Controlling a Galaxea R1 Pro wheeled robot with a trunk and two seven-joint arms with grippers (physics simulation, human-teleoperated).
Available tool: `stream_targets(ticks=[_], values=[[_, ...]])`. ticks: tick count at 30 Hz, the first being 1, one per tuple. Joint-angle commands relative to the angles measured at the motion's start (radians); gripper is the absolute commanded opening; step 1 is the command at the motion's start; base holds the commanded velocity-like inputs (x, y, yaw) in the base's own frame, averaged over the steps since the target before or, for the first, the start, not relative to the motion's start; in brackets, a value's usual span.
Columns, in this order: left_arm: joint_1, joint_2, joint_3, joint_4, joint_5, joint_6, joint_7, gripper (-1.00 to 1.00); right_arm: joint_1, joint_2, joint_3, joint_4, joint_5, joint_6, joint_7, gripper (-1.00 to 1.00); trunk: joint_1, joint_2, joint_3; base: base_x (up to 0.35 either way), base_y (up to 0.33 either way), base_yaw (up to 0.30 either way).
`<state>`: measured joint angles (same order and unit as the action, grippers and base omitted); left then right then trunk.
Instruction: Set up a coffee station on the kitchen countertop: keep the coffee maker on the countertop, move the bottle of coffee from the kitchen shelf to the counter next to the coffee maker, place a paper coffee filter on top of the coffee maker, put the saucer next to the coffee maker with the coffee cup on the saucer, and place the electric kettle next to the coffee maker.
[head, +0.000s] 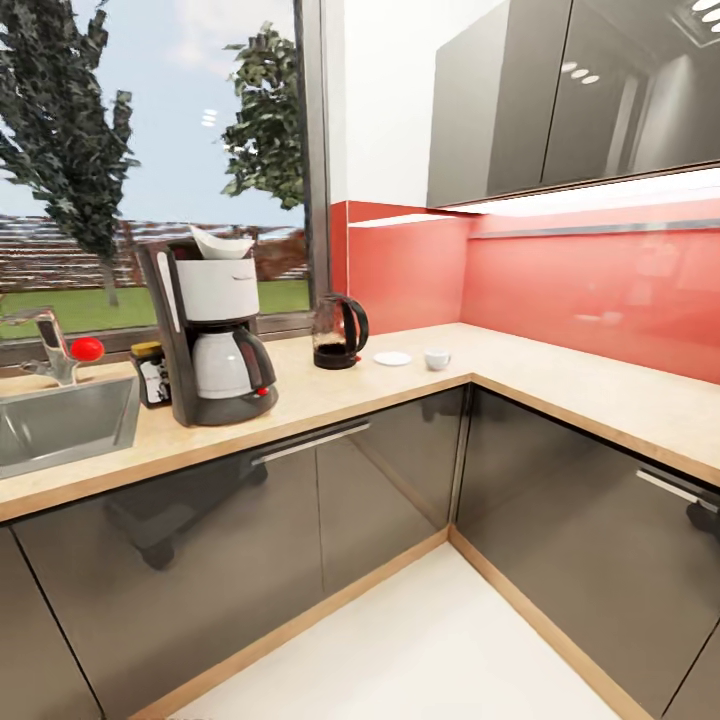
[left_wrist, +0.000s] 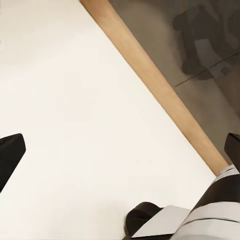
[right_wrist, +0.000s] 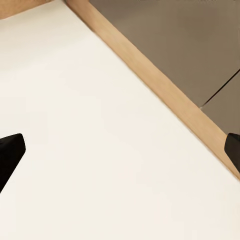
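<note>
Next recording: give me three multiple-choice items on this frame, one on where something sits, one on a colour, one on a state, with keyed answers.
1. Where is the bottle of coffee?
A. On the kitchen countertop between the sink and the coffee maker
B. Inside the sink
C. Beside the coffee cup

2. What colour is the backsplash?
A. Grey
B. Red
C. White

3. How does the coffee cup stand relative to the saucer?
A. On it
B. Beside it, on the countertop
C. Upside down on it

Answers: 1 A, the jar stands by the machine's sink side; 2 B, the wall panel is glossy red; 3 B, the saucer lies bare and the cup stands apart.
</note>
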<state>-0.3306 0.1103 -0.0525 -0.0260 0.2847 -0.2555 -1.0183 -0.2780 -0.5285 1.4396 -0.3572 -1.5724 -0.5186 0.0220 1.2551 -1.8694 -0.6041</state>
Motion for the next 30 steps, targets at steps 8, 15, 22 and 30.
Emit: stream_targets(ticks=[8,15,22,30], values=[[-0.001,0.0,-0.006,0.001,0.005,-0.004,-0.002,1.0,-0.001,-0.001,0.007,-0.002,-0.011,-0.004,0.003,1.0,0.0,-0.001,-0.001,0.003,-0.004,0.012],[-0.001,0.0,-0.006,0.0,0.005,-0.004,-0.002,1.0,-0.001,-0.001,0.007,-0.002,-0.011,-0.004,0.002,1.0,0.0,-0.001,-0.001,0.07,-0.131,0.08],[-0.001,0.0,-0.006,0.001,0.005,-0.004,-0.002,1.0,-0.001,-0.001,0.007,-0.002,-0.011,-0.004,0.001,1.0,0.0,-0.001,-0.001,0.019,-0.035,0.232],[-0.001,0.0,-0.006,0.001,0.005,-0.004,-0.002,1.0,-0.001,0.006,0.007,-0.002,-0.011,-0.004,0.001,1.0,0.0,-0.001,-0.001,0.003,-0.006,0.264]])
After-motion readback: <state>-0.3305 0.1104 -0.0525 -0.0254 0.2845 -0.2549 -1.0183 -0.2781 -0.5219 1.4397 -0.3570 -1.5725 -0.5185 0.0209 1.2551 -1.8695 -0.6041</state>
